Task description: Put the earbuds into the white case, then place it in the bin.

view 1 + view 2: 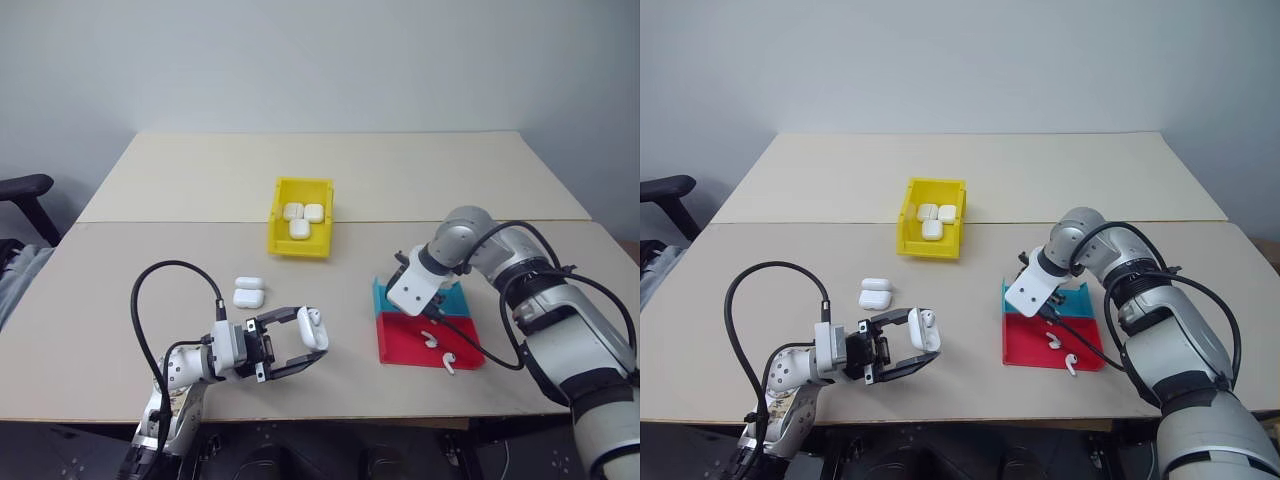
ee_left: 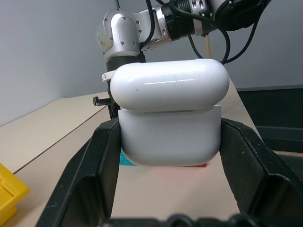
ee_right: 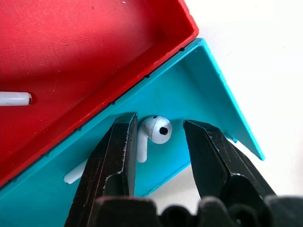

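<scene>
Left claw (image 1: pixel 296 342) level, pointing right, fingers clamped — right claw (image 3: pixel 158 142) steeply downward, fingers parted.

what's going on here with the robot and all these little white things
The left gripper is shut on a white case with its lid up, held just above the table. The right gripper is down in the teal tray, its fingers open on either side of an earbud, not yet closed on it. Two more earbuds lie in the red tray, one spare case sits on the table, and the yellow bin already holds three cases.
</scene>
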{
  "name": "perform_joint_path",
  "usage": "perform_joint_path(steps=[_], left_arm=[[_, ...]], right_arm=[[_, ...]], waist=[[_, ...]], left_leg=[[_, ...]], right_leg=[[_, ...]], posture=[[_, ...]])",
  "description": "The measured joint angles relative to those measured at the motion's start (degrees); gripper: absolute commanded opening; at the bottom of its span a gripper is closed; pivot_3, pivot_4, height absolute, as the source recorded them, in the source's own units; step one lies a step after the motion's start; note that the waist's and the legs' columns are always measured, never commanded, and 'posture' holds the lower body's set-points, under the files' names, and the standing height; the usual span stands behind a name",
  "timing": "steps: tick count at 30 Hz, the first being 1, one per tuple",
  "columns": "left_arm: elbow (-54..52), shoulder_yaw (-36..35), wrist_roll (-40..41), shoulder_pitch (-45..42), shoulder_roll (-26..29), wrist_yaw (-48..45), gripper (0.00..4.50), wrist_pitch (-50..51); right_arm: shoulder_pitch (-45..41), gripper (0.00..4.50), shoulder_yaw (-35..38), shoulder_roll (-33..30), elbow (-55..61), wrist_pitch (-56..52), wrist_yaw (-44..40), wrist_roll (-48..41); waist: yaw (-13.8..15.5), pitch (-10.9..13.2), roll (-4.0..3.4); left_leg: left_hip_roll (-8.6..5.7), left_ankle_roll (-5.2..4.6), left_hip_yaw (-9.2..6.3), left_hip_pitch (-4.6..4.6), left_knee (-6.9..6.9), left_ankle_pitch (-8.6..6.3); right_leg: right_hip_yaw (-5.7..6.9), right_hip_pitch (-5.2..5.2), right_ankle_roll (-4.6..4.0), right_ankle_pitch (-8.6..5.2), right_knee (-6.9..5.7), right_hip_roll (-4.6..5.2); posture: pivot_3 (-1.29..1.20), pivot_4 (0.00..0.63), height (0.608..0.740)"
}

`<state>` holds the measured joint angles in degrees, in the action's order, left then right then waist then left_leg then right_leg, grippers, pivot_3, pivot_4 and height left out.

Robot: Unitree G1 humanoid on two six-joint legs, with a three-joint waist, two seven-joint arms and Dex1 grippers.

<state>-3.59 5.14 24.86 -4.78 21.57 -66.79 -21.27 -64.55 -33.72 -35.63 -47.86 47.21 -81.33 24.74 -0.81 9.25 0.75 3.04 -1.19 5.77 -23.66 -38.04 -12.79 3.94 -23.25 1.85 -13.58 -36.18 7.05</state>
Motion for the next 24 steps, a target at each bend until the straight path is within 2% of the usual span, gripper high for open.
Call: perform_joint_path(steps=[1,16,24], left_arm=[[0.0,0.0,0.0,0.0,0.0,0.05,2.83,0.0],[0.0,0.0,-0.04,-0.03,0.0,0.63,2.83,0.0],[0.01,0.01,-0.05,-0.07,0.0,0.65,2.83,-0.02]], right_arm=[[0.0,1.46,-0.03,0.0,-0.01,0.01,-0.03,0.0],[-0.02,1.46,-0.18,0.03,-0.09,0.05,0.87,0.69],[-0.95,1.46,-1.24,-0.3,-1.4,4.34,0.26,1.02]], waist=[[0.0,0.0,0.0],[0.0,0.0,0.0],[-0.02,0.0,0.0]], left_leg=[[0.0,0.0,0.0,0.0,0.0,0.0],[0.0,0.0,0.01,0.02,0.02,0.0],[0.0,0.0,0.01,0.03,0.02,0.0]], right_leg=[[0.0,0.0,0.0,0.0,0.0,0.0],[0.0,0.01,0.0,0.0,0.0,0.0],[-0.01,0.01,0.0,0.0,0.0,0.0]], posture=[[0.0,0.15,0.74],[0.0,0.15,0.74],[0.0,0.15,0.74]])
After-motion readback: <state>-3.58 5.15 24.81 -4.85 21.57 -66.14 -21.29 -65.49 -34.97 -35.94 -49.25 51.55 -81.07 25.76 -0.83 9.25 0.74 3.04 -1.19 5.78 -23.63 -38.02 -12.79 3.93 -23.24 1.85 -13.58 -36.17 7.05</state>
